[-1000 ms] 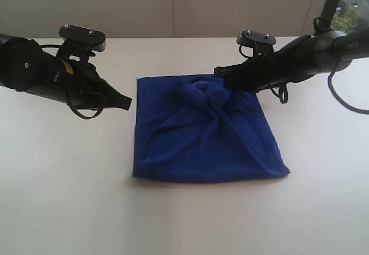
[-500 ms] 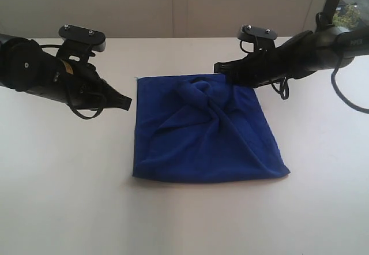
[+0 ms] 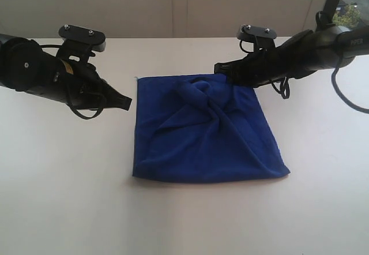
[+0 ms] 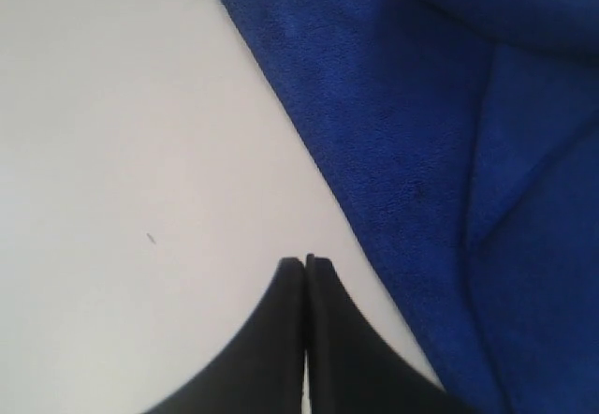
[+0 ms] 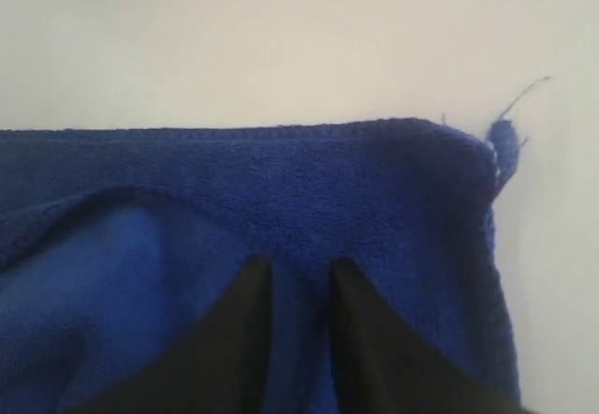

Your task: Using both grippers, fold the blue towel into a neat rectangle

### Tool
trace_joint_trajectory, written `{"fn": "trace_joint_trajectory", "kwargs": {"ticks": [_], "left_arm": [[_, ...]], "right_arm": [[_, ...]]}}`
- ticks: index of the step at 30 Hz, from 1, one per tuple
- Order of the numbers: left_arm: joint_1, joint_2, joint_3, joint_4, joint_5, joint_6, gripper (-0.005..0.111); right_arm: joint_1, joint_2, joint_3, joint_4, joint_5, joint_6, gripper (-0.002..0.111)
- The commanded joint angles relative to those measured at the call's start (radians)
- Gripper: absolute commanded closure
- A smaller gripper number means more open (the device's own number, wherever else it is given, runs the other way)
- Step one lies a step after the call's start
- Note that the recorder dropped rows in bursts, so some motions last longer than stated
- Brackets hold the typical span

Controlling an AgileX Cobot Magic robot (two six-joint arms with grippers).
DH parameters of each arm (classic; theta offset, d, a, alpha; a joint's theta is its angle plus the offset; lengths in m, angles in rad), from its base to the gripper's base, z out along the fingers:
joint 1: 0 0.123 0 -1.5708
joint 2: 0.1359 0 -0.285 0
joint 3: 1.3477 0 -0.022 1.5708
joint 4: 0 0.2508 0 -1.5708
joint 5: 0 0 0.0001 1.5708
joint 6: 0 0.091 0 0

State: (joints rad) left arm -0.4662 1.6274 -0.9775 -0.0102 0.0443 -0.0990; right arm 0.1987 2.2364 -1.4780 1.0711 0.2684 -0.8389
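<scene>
Towel point(image 3: 202, 142) flat, approx. square, rumpled

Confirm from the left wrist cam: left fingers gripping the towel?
No, the left fingers are pressed together, empty, over bare table beside the towel.

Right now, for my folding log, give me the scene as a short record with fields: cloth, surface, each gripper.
cloth: deep blue soft towel, roughly square, flat on the table, raised diagonal folds crossing its top; not yet a neat rectangle
surface: plain white table
left gripper: black pincer, shut, empty, over bare table beside the towel's edge
right gripper: black pincer, fingers apart, tips over the towel's far edge, near the corner with a loose thread
</scene>
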Motion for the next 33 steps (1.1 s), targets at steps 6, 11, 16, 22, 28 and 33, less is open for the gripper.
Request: {"fn": "trace_joint_trajectory", "kwargs": {"ticks": [6, 11, 16, 22, 28, 33], "left_arm": [[-0.006, 0.002, -0.002, -0.015, 0.01, -0.007, 0.107], [-0.006, 0.002, -0.002, -0.015, 0.01, -0.007, 0.107], [-0.006, 0.002, -0.002, -0.015, 0.01, -0.007, 0.107], [-0.006, 0.002, -0.002, -0.015, 0.01, -0.007, 0.107], [-0.006, 0.002, -0.002, -0.015, 0.01, -0.007, 0.107], [-0.006, 0.002, -0.002, -0.015, 0.01, 0.008, 0.107]], "right_arm": [[0.0, 0.014, 0.002, -0.006, -0.005, -0.012, 0.087], [0.0, -0.006, 0.002, -0.006, -0.004, -0.012, 0.087], [0.0, 0.002, 0.002, -0.006, 0.015, -0.012, 0.094], [0.0, 0.011, 0.002, -0.006, -0.001, -0.012, 0.096], [0.0, 0.009, 0.002, -0.006, -0.043, -0.012, 0.108], [0.0, -0.058, 0.002, -0.034, -0.009, -0.02, 0.108]]}}
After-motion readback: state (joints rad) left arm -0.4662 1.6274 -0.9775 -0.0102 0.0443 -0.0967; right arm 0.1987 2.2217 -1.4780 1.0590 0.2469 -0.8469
